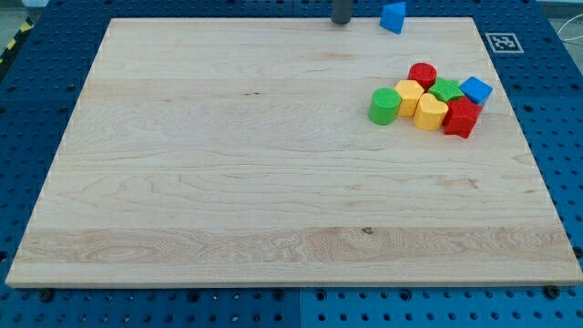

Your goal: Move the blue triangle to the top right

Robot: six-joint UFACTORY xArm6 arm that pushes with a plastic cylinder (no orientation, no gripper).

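Note:
The blue triangle lies at the top edge of the wooden board, right of centre. My tip stands at the view's top edge, a short way to the left of the blue triangle and apart from it. Only the rod's lower end shows.
A tight cluster sits at the view's right: a green cylinder, a yellow block, a yellow heart-like block, a red cylinder, a green block, a blue cube and a red block. A marker tag sits at the top right corner.

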